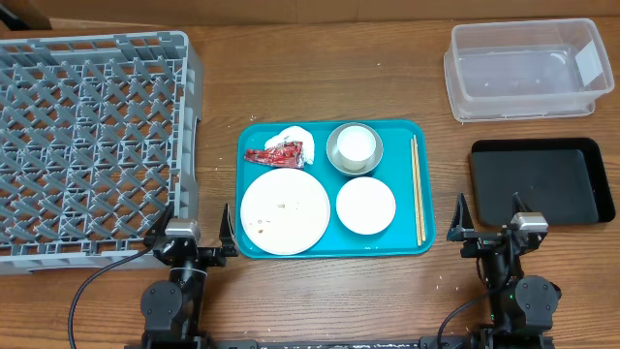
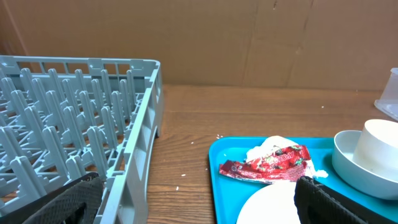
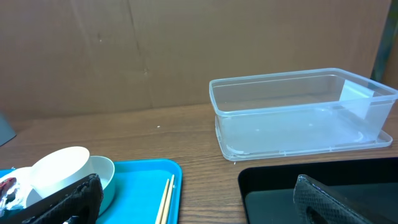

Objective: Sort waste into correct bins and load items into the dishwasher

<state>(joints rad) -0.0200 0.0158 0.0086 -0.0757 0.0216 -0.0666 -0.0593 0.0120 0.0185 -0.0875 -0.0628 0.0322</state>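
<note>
On the teal tray [image 1: 407,242] lie a red wrapper [image 1: 276,153], a white napkin [image 1: 300,142], a large white plate [image 1: 284,213] with crumbs, a white bowl [image 1: 365,206], a steel bowl [image 1: 338,155] holding a white cup [image 1: 356,145], and chopsticks [image 1: 418,189]. The grey dish rack [image 1: 92,136] stands at left. The clear tub [image 1: 523,70] and black tray [image 1: 542,181] stand at right. My left gripper [image 1: 197,233] is open and empty near the tray's front-left corner. My right gripper [image 1: 492,228] is open and empty by the black tray's front-left corner.
Brown cardboard [image 2: 249,37] walls off the far side of the wooden table. A few white crumbs [image 2: 219,136] lie on the wood between rack and teal tray.
</note>
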